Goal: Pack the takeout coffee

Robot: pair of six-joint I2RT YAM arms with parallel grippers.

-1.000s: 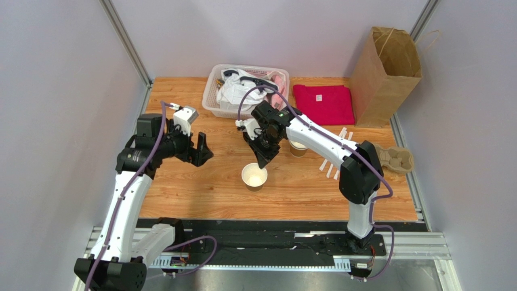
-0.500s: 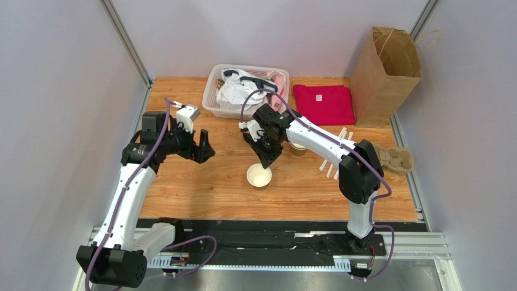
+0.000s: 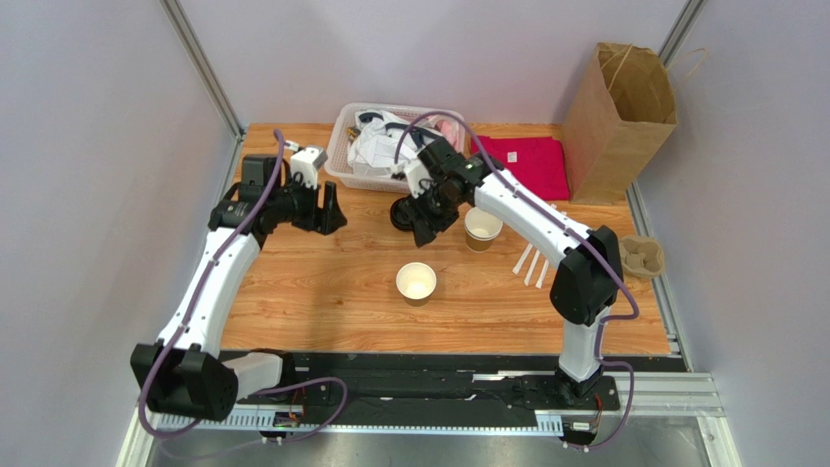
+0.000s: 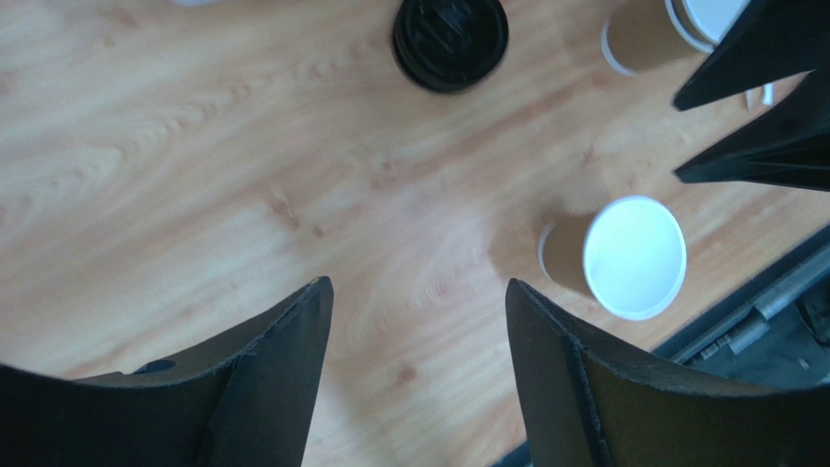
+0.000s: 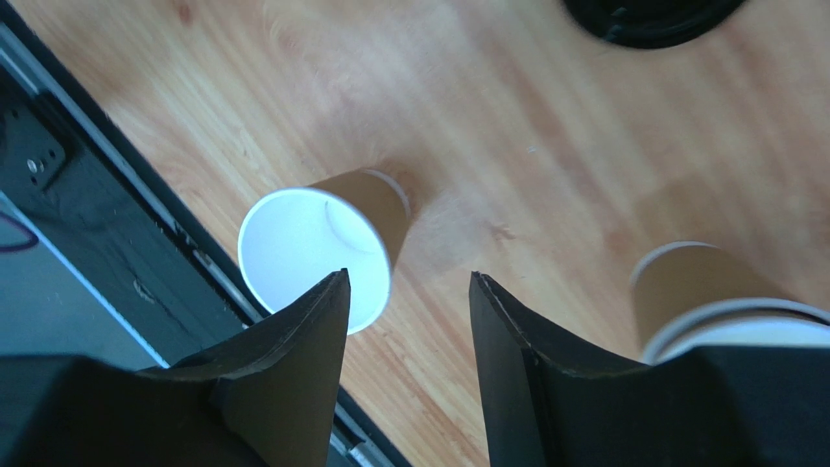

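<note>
A brown kraft paper cup [image 3: 416, 282] stands open on the wooden table, white inside, with no lid; it also shows in both wrist views [image 4: 623, 258] [image 5: 312, 248]. A second open cup [image 3: 482, 227] [image 5: 701, 292] stands behind it to the right. A round black lid [image 3: 400, 213] [image 4: 450, 39] lies flat on the table. My right gripper [image 3: 421, 226] [image 5: 409, 277] hovers open between the lid and the second cup, holding nothing. My left gripper [image 3: 328, 209] [image 4: 419, 292] hangs open over bare wood to the left of the lid.
A tall brown paper bag [image 3: 619, 112] stands open at the back right. A pulp cup tray [image 3: 641, 256] lies at the right edge, with white sticks [image 3: 532, 265] near it. A red cloth [image 3: 521, 165] and a white basket [image 3: 343, 156] of clutter sit at the back.
My right gripper has opened and drawn back from the near cup's rim toward the lid. That cup sits slightly further right. My left arm has swung toward the back.
</note>
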